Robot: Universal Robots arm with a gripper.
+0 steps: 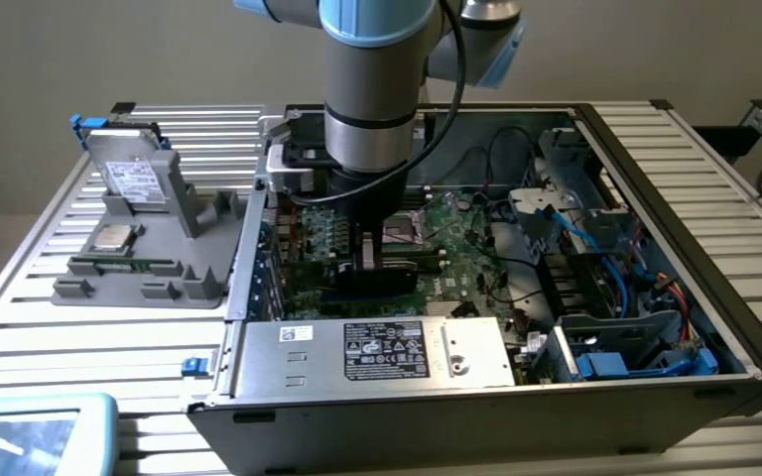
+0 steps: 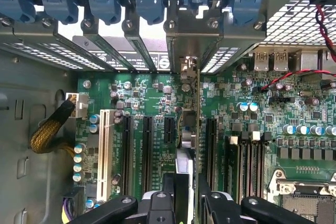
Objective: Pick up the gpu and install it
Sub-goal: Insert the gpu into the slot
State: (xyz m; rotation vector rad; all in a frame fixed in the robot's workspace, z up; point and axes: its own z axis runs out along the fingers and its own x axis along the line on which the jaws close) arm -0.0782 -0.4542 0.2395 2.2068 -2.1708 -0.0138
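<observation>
GPU (image 2: 190, 129), clamped edge-on between the gripper (image 2: 186, 195) fingers, could miss the motherboard (image 2: 152, 93) slot toward 12 o'clock if tilted.

Power supply label (image 1: 384, 349): black, white print, not legible. Drive label (image 1: 134, 179): white, not legible. Motherboard (image 2: 152, 103) markings: unreadable.

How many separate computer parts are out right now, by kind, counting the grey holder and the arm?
Drive: 1
Processor chip: 1
Memory stick: 1
Graphics card, between the fingers: 1
Total: 4
</observation>
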